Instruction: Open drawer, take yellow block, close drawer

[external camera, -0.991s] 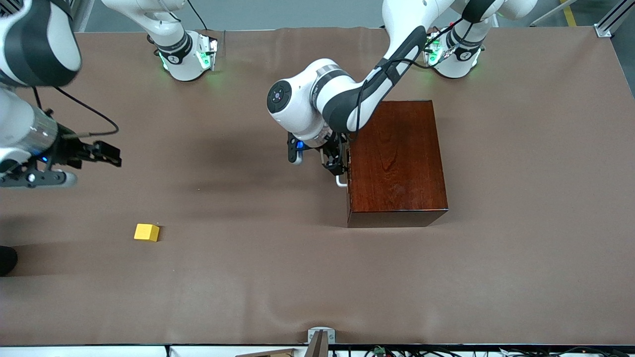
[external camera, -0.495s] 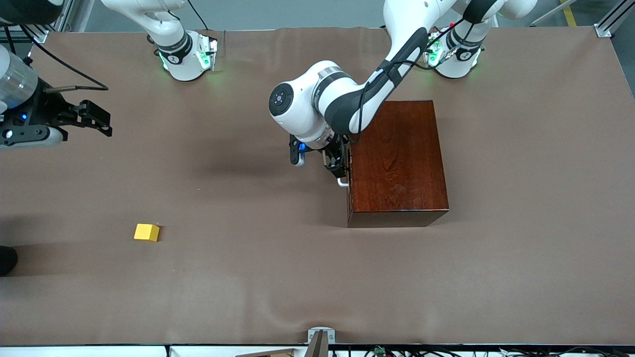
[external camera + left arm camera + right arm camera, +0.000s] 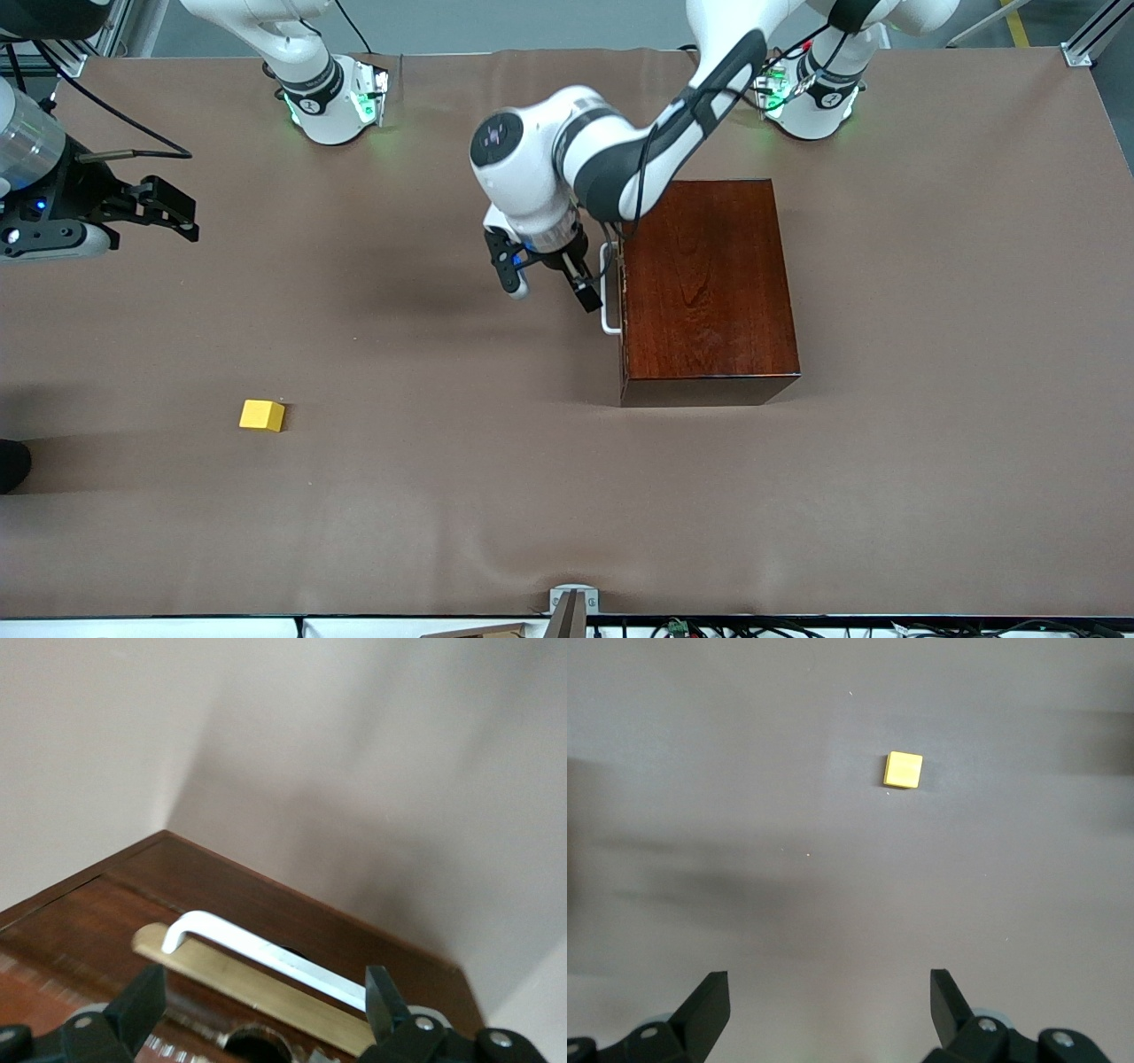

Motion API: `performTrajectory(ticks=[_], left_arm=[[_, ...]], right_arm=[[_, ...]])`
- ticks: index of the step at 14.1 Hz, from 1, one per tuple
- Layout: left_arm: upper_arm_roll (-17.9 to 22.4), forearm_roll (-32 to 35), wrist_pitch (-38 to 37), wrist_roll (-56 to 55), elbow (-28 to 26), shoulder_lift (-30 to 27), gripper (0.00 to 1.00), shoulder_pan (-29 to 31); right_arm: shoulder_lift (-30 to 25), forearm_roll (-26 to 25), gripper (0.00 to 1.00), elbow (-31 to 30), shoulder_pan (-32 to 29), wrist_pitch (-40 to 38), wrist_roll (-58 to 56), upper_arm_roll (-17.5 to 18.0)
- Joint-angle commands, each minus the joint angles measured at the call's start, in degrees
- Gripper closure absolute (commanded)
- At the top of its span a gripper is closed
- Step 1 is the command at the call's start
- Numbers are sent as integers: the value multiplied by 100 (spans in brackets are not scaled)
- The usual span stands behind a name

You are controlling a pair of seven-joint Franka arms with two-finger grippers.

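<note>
At the drawer [image 3: 624,292] front, your left gripper [image 3: 551,276] has let go of the handle [image 3: 607,292] and stands wide; drawer shut, yellow block [image 3: 262,415] out on the desk [image 3: 930,354], right gripper [image 3: 173,211] waiting wide.

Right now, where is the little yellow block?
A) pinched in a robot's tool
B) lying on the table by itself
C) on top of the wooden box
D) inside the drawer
B: the yellow block lies alone on the brown table, toward the right arm's end and nearer the front camera than the wooden box; the open right tool hangs above the table, and the open left tool is by the drawer handle.
</note>
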Motion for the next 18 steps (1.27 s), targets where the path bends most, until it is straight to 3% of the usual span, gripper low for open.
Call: performTrajectory(ticks=[1,3,5,11,14,18], left_arm=[[26,-225,-5,-1602,-144,-731,0,85],[114,-796,-223,-3009,-188,-1231,0,304],[114,-904,-697,-3700,-188,-1601,0,647],[44,-1588,-1701,-3640,-355,-2560,0,2430],[175,-1862,-1807,-2319,-916,-3148,0,3230],[1132,-2222,-1597,-1015,-1602,-3720,0,3425]], right_arm=[[-46,-52,0,97,-20,-171,29,-4],[-37,-61,0,97,-29,-172,20,-13],[-37,-61,0,97,-29,-163,29,-13],[-28,-52,0,97,-20,-145,29,-13],[-28,-52,0,97,-29,-136,29,-13],[-28,-43,0,132,-37,-163,-6,-13]])
